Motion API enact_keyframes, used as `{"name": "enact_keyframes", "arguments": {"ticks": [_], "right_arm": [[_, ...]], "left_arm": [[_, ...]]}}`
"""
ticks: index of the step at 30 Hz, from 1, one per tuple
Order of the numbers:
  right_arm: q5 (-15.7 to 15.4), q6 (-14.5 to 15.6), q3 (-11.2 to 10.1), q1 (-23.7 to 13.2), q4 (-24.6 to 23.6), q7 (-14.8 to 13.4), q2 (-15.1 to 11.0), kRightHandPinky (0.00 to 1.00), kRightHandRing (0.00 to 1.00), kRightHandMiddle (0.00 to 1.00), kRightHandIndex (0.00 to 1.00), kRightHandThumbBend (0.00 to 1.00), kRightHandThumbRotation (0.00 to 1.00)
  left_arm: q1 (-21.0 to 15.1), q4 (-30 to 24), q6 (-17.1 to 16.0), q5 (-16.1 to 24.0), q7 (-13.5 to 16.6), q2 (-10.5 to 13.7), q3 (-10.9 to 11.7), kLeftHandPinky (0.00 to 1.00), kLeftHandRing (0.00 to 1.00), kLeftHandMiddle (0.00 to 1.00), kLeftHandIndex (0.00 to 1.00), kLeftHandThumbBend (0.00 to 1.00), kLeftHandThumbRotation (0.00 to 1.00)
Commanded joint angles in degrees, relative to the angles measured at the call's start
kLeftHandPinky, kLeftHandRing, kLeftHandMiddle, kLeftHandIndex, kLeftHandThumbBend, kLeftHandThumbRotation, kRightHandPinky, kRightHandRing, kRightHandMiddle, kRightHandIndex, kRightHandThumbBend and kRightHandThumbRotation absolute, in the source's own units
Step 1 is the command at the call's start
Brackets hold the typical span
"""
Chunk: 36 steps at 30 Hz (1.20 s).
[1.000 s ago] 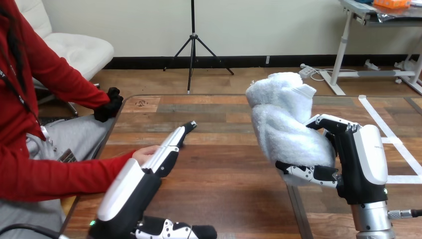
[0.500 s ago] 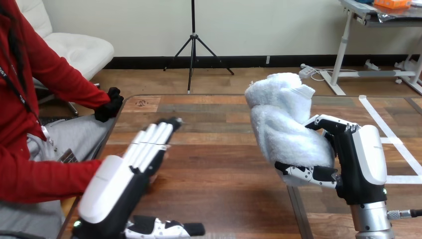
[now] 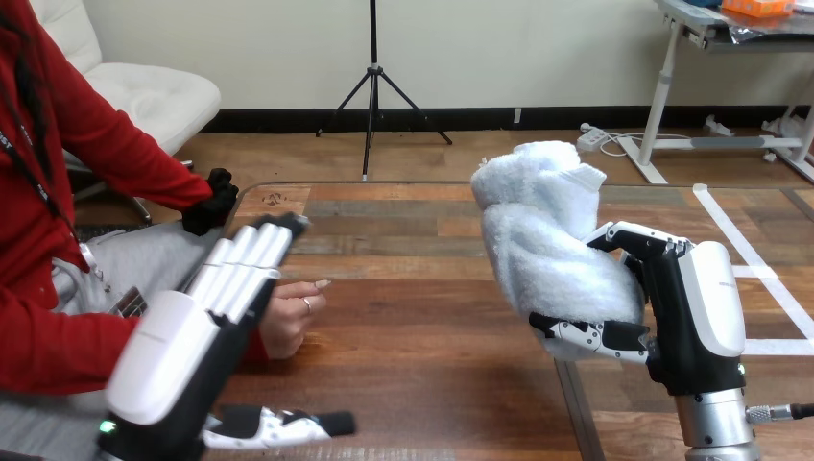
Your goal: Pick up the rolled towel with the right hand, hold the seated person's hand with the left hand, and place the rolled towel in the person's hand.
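Note:
A white rolled towel (image 3: 551,230) stands tilted above the table at the right, with my right hand (image 3: 699,317) shut on its lower part from the right, thumb under it. My left hand (image 3: 182,355) is at the lower left, open, its fingers (image 3: 245,257) straight and pointing away from me, its thumb (image 3: 288,424) stretched out low. The person's hand (image 3: 288,315) rests on the table's left edge, partly hidden behind my left hand's fingers. I cannot tell whether the two touch.
The wooden table (image 3: 432,327) runs across the view, with a seam at the right (image 3: 576,403). The person's other hand, in a black glove (image 3: 211,204), lies at the table's far left corner. White tape lines (image 3: 758,259) mark the table's right part.
My left hand has swung left and turned its back toward me, uncovering the person's hand on the table. The right hand and towel have stayed in place.

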Motion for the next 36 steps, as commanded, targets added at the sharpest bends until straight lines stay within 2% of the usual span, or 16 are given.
{"name": "enact_keyframes", "arguments": {"ticks": [1,10,19,26,31,36], "right_arm": [[-0.18,-1.34,-0.22,-3.35,-3.72,-0.73,-1.20,0.07,0.10,0.14,0.12,0.70,0.00],[-0.29,-1.72,-0.30,-3.44,-4.21,-0.63,-1.34,0.07,0.10,0.13,0.12,0.70,0.00],[-0.93,-1.73,-0.50,-3.26,-5.41,-0.92,-1.66,0.07,0.09,0.13,0.12,0.70,0.00],[-0.22,-1.99,-0.81,-2.99,-6.02,-0.01,-1.71,0.06,0.09,0.13,0.12,0.69,0.00],[0.09,-1.97,-1.02,-2.78,-6.49,0.42,-1.77,0.06,0.09,0.13,0.12,0.69,0.00],[0.22,-2.05,-1.18,-2.61,-6.98,0.73,-1.87,0.06,0.09,0.13,0.12,0.69,0.00]], "left_arm": [[-3.58,-0.14,1.27,-0.91,1.82,3.04,-1.05,1.00,1.00,1.00,1.00,1.00,0.51],[-5.62,2.93,3.57,-0.93,2.16,6.86,-2.50,0.99,1.00,1.00,1.00,1.00,0.50],[-8.24,6.10,5.84,-0.02,3.87,10.56,-4.19,0.98,1.00,1.00,1.00,1.00,0.50],[-10.45,8.51,8.62,-0.30,2.97,12.70,-6.19,0.96,1.00,1.00,1.00,1.00,0.50],[-12.27,11.18,8.77,-1.29,2.23,14.04,-7.85,0.94,0.99,1.00,1.00,1.00,0.49],[-15.25,16.21,7.63,-2.72,0.95,15.07,-9.92,0.89,0.96,1.00,1.00,1.00,0.46]]}}
